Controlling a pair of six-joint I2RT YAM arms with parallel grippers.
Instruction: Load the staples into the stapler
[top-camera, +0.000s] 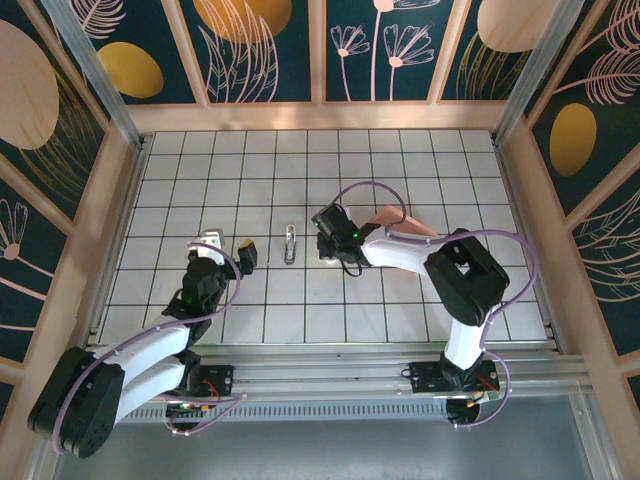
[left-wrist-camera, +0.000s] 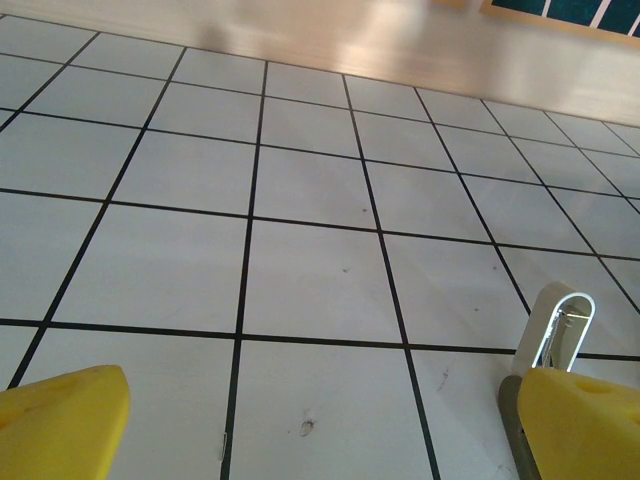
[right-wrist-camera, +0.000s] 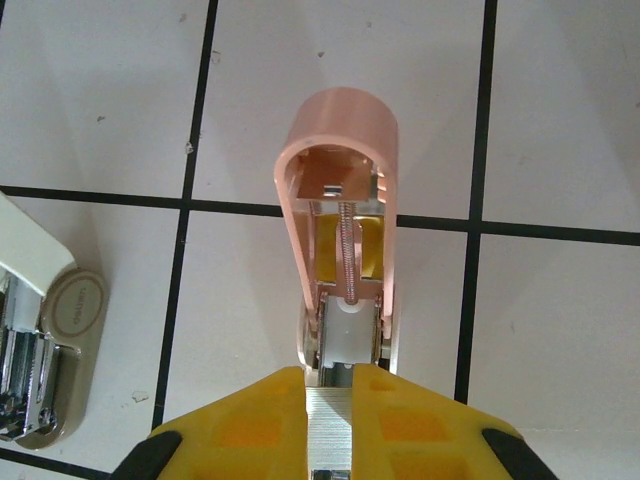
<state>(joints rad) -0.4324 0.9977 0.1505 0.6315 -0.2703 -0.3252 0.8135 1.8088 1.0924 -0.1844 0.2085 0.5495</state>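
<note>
My right gripper (right-wrist-camera: 333, 385) is shut on the staples (right-wrist-camera: 333, 432), a ribbed silvery strip between its yellow fingers (right-wrist-camera: 250, 420). The strip's front end sits at the rear of a pink stapler (right-wrist-camera: 340, 120) that lies open on the tiles, spring and rail showing. The top view has this gripper (top-camera: 338, 248) at mid-table with the pink stapler (top-camera: 387, 217) partly under the arm. A whitish-grey stapler (top-camera: 290, 243) lies open just to the left, also at the left edge of the right wrist view (right-wrist-camera: 50, 330). My left gripper (top-camera: 230, 243) is open, nothing between its fingers, left of the whitish-grey stapler (left-wrist-camera: 560, 325).
White tiled floor with black grid lines (top-camera: 400, 170), walled by wooden panels (top-camera: 320, 115). Open tiles lie behind both staplers and to the right of the right arm.
</note>
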